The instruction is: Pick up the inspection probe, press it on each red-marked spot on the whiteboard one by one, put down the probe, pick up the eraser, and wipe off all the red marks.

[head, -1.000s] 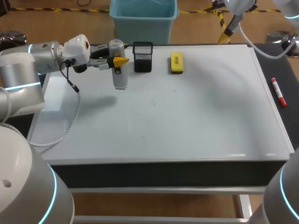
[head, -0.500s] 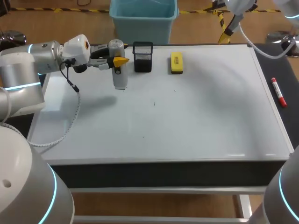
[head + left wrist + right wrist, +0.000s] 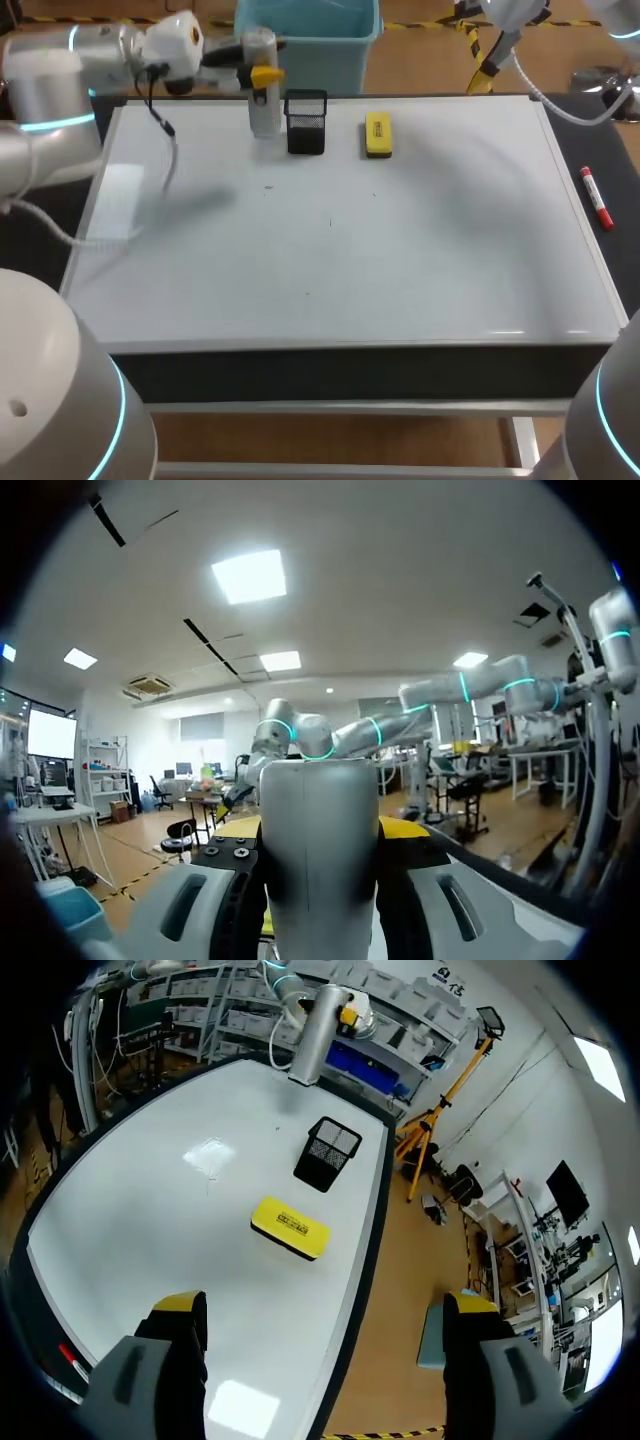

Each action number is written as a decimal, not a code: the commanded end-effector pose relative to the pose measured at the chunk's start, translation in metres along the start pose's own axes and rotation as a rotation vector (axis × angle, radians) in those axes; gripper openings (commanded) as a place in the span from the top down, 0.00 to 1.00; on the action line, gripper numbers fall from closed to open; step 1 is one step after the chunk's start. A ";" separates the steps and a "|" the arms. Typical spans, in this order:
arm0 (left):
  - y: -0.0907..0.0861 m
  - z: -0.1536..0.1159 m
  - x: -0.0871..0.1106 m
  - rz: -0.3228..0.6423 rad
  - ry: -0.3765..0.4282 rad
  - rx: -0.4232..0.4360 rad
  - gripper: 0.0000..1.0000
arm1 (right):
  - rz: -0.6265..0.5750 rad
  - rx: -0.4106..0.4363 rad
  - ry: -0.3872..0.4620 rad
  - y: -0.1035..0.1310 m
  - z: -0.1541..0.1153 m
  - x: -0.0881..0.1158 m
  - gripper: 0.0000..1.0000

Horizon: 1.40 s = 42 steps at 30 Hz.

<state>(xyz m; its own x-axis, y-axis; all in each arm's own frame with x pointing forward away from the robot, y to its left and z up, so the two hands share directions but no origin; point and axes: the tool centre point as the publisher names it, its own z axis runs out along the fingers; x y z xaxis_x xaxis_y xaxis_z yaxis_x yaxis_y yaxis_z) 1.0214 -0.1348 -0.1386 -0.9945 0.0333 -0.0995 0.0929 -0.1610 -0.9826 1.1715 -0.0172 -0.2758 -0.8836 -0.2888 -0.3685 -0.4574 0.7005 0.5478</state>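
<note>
The inspection probe (image 3: 263, 100), a grey cylinder, hangs upright above the whiteboard (image 3: 420, 260) near its far left edge. My left gripper (image 3: 263, 73) is shut on its upper part. In the left wrist view the probe (image 3: 320, 860) fills the gap between the yellow tips of the left gripper (image 3: 320, 830). The yellow eraser (image 3: 378, 134) lies flat near the far edge. My right gripper (image 3: 322, 1310) stands wide open and high above the far right corner, to the right of the eraser (image 3: 290, 1228), with the probe (image 3: 311, 1040) further off. A few tiny marks (image 3: 268, 187) dot the board.
A black mesh holder (image 3: 306, 122) stands between the probe and the eraser, close to the probe. A red marker pen (image 3: 597, 197) lies on the dark strip right of the whiteboard. My right arm (image 3: 500, 40) hangs over the far right corner.
My left arm has lifted the probe off the whiteboard, up and towards the far edge. A small mark shows where it stood. The right arm has not moved.
</note>
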 end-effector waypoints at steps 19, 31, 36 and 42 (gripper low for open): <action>0.000 0.044 -0.088 -0.039 0.134 0.027 1.00 | -0.002 0.003 0.003 0.000 -0.001 0.000 0.00; 0.015 0.058 -0.089 -0.030 0.084 0.014 1.00 | -0.002 0.003 0.003 0.000 -0.001 0.000 0.00; 0.023 0.060 -0.086 -0.019 0.055 0.000 1.00 | -0.002 0.003 0.003 0.000 -0.001 0.000 0.00; 0.032 0.062 -0.084 -0.018 0.027 0.008 1.00 | -0.002 0.003 0.003 0.000 -0.001 0.000 0.00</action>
<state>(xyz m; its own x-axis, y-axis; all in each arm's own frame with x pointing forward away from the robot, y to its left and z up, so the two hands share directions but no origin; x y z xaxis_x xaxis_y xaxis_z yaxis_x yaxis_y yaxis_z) 1.1117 -0.2011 -0.1505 -0.9920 0.0913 -0.0871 0.0714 -0.1632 -0.9840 1.1716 -0.0171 -0.2762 -0.8834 -0.2884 -0.3695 -0.4578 0.7000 0.5481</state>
